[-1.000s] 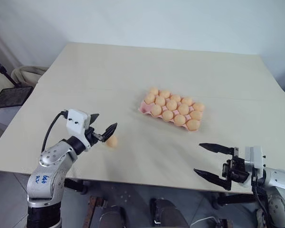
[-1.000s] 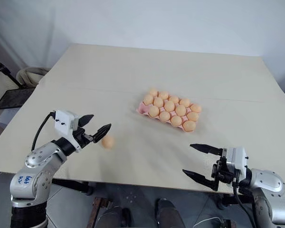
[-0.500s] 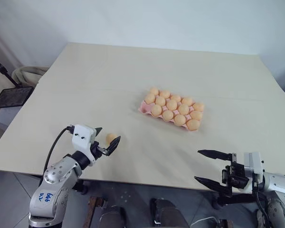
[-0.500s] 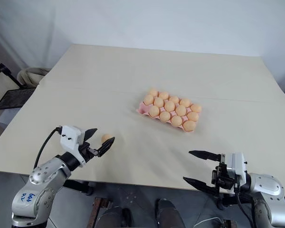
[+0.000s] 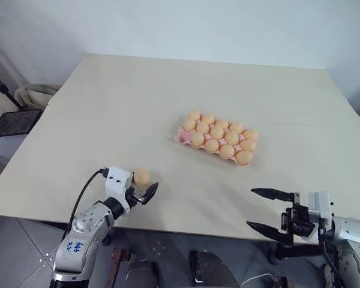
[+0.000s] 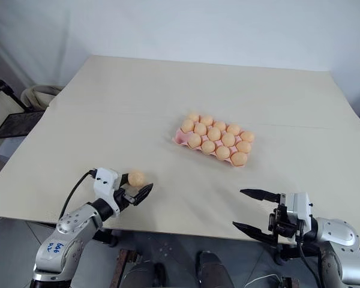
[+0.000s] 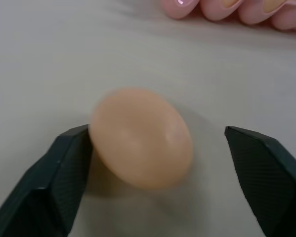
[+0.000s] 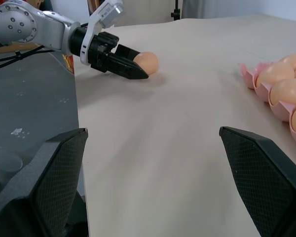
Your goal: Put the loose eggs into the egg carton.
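Note:
One loose egg (image 5: 141, 176), pale orange-tan, lies on the table near its front left edge. My left gripper (image 5: 143, 183) is low at the table with its fingers on either side of this egg. In the left wrist view the egg (image 7: 142, 137) touches one finger (image 7: 64, 168) and a gap separates it from the other finger (image 7: 266, 163). The pink egg carton (image 5: 181, 137) sits mid-table with eggs in its cups. Open and holding nothing, my right gripper (image 5: 252, 207) hovers at the front right edge, well short of the carton (image 8: 246, 74).
The pale table (image 5: 168, 90) has a faint seam across its middle. Its front edge runs just under both grippers. Off the table to the left stand a black stand with a dark tray (image 5: 12, 122) and a beige object (image 5: 33, 93).
My left arm has sunk to table level, bringing its fingers around the egg, and the fingers are as wide open as before. The egg has stayed put. The right gripper is almost unmoved.

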Available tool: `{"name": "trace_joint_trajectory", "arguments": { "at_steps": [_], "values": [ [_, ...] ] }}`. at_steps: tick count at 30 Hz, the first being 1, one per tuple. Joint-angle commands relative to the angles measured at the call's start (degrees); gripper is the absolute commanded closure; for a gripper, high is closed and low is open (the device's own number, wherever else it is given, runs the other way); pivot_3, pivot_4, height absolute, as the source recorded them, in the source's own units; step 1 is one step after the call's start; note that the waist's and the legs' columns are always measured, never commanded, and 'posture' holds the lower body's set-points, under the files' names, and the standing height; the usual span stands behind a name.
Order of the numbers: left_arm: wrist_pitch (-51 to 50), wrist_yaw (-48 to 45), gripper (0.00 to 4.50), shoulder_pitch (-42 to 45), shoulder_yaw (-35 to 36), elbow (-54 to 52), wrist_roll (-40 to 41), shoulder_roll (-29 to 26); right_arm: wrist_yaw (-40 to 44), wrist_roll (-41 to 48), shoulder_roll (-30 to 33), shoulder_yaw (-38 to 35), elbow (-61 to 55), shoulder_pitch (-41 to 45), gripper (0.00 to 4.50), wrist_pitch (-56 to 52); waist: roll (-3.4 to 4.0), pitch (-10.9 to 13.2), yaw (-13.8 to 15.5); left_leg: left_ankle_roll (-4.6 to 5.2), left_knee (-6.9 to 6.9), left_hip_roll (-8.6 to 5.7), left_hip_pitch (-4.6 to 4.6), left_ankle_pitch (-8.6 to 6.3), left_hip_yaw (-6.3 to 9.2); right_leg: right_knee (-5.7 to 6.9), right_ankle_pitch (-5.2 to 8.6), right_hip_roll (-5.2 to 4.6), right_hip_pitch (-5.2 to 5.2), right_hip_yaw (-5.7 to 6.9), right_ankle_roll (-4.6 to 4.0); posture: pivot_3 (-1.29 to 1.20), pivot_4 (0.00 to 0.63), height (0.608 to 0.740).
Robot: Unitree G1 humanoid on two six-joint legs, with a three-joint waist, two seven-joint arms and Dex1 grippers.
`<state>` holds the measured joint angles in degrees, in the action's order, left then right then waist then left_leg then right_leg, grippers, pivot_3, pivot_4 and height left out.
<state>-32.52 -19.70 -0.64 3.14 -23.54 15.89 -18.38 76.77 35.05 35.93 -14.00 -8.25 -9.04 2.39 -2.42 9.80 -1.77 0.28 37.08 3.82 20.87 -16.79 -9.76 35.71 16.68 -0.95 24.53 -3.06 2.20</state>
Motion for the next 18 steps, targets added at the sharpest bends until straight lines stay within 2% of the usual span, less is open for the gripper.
{"name": "trace_joint_trajectory", "arguments": {
  "at_steps": [1,5,12,16,18],
  "values": [
    [1.4,-1.4,1.26,1.3,-0.6,0.0,0.3,-0.5,-0.4,-0.2,1.0,-1.6,0.9,0.9,0.0,1.0,0.0,0.0,-0.1,0.0,0.0,0.0,0.0,0.0,0.0,0.0,0.0,0.0,0.0,0.0,0.0,0.0,0.15,0.74],
    [0.7,-1.8,2.51,3.0,-1.2,-0.6,0.8,0.0,-0.9,-0.9,0.8,-1.4,2.1,2.1,0.0,1.5,0.0,0.0,0.0,0.0,0.01,0.0,0.0,0.0,0.0,0.01,0.0,0.0,0.0,0.0,0.0,0.0,0.15,0.74],
    [-0.3,-0.5,2.51,9.3,-3.3,0.1,0.5,2.3,-2.1,-2.1,0.3,-1.3,4.0,3.6,0.0,2.8,0.0,0.0,0.1,0.01,0.03,-0.02,0.04,0.01,0.0,-0.01,-0.05,-0.01,0.01,0.0,0.08,0.0,0.15,0.74],
    [0.6,1.6,2.51,16.8,-5.4,4.2,-1.1,5.9,-2.2,-2.0,0.3,-1.4,4.5,3.7,0.0,3.3,0.0,0.0,0.2,0.04,0.07,-0.05,0.08,0.02,0.03,-0.01,-0.39,0.01,0.0,0.01,0.7,0.0,0.15,0.74],
    [1.1,2.7,2.51,21.3,-5.9,8.1,-1.8,7.9,-2.2,-1.9,0.4,-1.4,4.6,3.7,0.0,3.4,0.0,0.0,0.2,0.06,0.08,-0.08,0.12,0.03,0.05,-0.05,-0.4,0.0,0.0,0.0,0.71,0.0,0.15,0.74]
  ]
}}
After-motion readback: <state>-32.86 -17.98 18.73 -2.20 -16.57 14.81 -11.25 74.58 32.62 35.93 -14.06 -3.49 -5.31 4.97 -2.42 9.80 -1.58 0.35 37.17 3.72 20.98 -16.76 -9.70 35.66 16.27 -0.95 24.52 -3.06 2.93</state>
